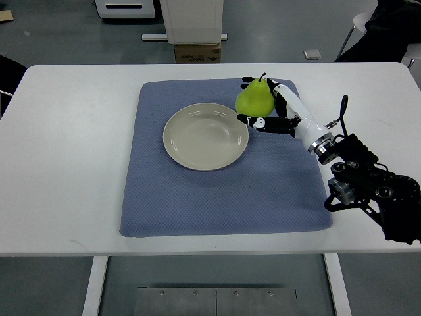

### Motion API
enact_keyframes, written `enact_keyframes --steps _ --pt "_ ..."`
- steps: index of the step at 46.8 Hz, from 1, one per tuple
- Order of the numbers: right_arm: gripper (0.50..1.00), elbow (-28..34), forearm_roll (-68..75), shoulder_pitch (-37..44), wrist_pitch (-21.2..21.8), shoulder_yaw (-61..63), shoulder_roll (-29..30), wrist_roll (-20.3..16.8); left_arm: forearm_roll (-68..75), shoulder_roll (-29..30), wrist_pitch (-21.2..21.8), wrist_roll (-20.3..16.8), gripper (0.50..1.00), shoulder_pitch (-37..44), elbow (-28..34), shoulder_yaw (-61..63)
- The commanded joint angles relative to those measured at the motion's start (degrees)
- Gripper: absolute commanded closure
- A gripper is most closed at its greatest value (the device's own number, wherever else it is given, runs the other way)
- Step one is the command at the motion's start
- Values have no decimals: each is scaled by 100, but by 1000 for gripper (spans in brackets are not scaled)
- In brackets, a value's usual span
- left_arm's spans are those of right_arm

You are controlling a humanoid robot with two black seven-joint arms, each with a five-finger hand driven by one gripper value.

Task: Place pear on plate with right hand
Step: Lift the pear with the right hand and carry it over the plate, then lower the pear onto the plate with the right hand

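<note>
At the right rim of the plate (205, 136), toward the far side of the blue mat (223, 197), the green pear (255, 99) stands upright with its stem up, wrapped by the fingers of the right hand (266, 105), whose arm reaches in from the picture's right across the white table (66, 164). The hand appears to be grasping the pear, which seems to overlap the plate's edge rather than sit in its well, so the carry looks nearly finished but the placing not yet done. The next move likely calls for a short shift left over the plate's centre, a gentle lowering, then opening the fingers without tipping the fruit.
</note>
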Motion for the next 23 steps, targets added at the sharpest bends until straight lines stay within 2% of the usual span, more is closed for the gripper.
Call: enact_keyframes --steps 1,11,23 --pt "1000 -44 1 105 -55 -12 188 -92 0 0 0 0 500 -1 -1 0" --pt "1000 -439 1 298 -179 -56 759 -303 0 0 0 0 500 -1 -1 0" --pt "1000 -773 1 430 -170 -355 1023 -566 0 0 0 0 500 -1 -1 0"
